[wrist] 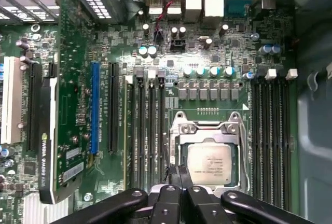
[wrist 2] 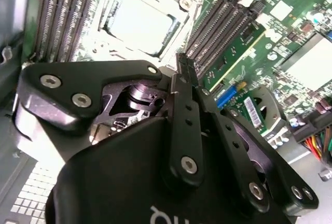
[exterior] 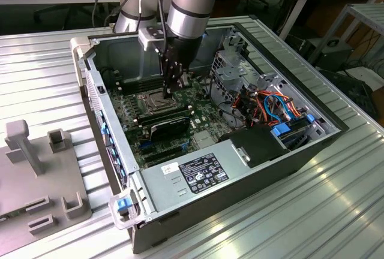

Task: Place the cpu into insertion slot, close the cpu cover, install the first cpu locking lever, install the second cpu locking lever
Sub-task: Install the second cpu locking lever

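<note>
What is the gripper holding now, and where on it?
Nothing. The gripper is shut and empty, just beside the cover over the cpu.

Silver-grey cpu (wrist: 211, 163) lies flat in insertion slot (wrist: 177, 154).

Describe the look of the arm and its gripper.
The arm is a silvery-grey tube with pale blue joint caps and black cables running alongside. The gripper is matte black, with jointed linkage fingers held by silver screws, and white lettering on its body.
</note>
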`<state>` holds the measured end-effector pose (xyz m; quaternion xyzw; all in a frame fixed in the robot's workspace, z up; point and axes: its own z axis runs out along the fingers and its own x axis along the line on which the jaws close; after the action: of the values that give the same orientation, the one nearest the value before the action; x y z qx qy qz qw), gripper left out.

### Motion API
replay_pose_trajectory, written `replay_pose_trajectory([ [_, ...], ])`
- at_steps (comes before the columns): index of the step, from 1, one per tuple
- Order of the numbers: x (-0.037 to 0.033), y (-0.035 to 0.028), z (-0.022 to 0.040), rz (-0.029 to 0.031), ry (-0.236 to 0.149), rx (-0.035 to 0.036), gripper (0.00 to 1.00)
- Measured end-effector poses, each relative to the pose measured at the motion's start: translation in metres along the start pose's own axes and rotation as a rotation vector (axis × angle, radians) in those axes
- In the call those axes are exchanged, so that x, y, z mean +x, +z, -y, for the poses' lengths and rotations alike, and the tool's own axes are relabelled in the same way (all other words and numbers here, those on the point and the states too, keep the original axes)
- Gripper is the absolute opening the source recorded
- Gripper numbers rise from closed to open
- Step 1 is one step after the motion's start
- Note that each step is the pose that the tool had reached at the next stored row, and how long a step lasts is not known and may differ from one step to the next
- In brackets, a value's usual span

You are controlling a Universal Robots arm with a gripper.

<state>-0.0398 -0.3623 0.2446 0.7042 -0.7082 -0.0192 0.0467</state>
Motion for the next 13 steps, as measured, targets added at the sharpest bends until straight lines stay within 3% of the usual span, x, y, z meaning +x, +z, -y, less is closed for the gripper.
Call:
replay_pose_trajectory([
  [3, 0.0059, 0.0008, 0.0014, -0.0027, 0.000, -0.0026, 0.11],
  [4, 0.0079, 0.0029, 0.0018, 0.0024, 0.000, -0.0028, 0.11],
  [5, 0.0081, 0.0038, 0.0019, 0.0132, -0.001, -0.0029, 0.11],
  [7, 0.0080, 0.0052, 0.0020, 0.0250, -0.003, -0.0029, 0.11],
  [9, 0.0096, 0.0064, 0.0022, 0.0301, -0.003, -0.0029, 0.11],
  [13, 0.0122, 0.0103, -0.0002, 0.0339, -0.004, -0.0029, 0.11],
])
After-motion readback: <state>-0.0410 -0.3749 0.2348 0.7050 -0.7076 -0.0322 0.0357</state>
